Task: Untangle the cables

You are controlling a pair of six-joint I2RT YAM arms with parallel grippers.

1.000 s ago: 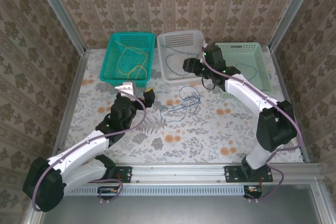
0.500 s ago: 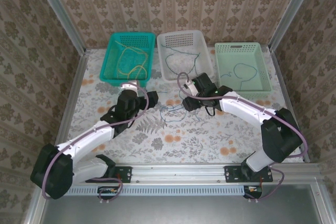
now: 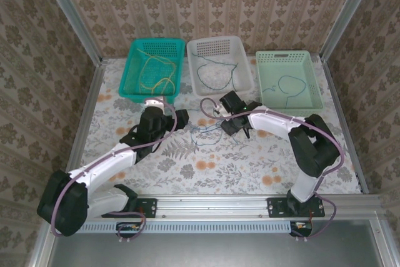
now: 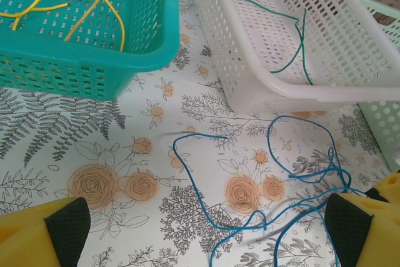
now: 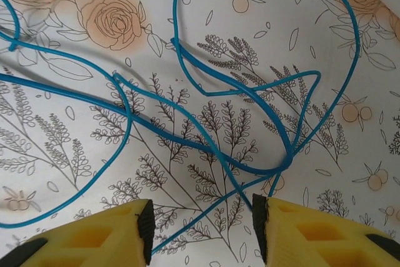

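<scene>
I'm lowering the right gripper (image 5: 203, 223), jaws half-open, astride a blue cable (image 5: 287, 163) to pinch it — the left gripper (image 4: 206, 226) is hanging wide, ready to brace.

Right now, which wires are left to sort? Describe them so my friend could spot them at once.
Find the three baskets along the far edge of the flowered table. Just in front of the white basket in the middle lies a loose tangle of blue cables. Unlike the yellow cables in the teal basket, it sits outside any basket, its loops crossing.
</scene>
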